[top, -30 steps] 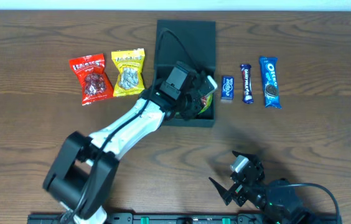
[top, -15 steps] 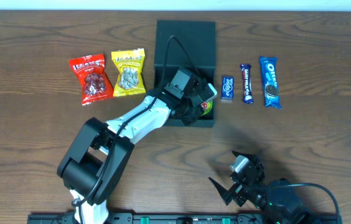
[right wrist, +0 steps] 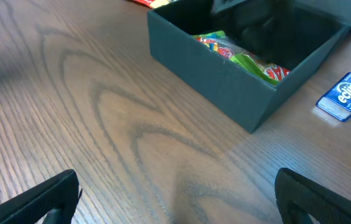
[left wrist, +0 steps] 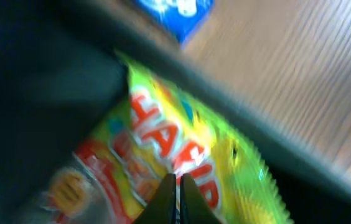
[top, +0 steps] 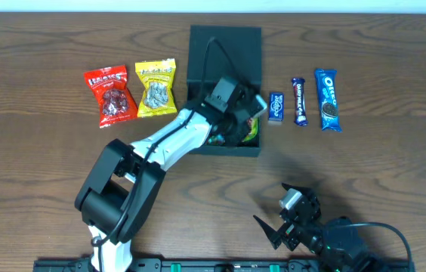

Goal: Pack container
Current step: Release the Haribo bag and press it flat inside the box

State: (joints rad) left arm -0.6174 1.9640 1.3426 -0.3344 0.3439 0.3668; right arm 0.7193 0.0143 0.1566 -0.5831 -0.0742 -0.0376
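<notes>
The container is a dark square box with its lid open at the back; it also shows in the right wrist view. My left gripper reaches into its right front corner. In the left wrist view its fingers are shut on a yellow-green gummy packet. That packet lies low inside the box. My right gripper is open and empty near the front edge, its fingers wide apart over bare wood.
A red snack packet and a yellow one lie left of the box. To its right lie a blue gum pack, also in the right wrist view, a dark chocolate bar and a blue Oreo pack.
My left gripper has shifted a little back and right inside the box with the gummy packet, and the left arm's base links have swung right. The right arm has not moved.
</notes>
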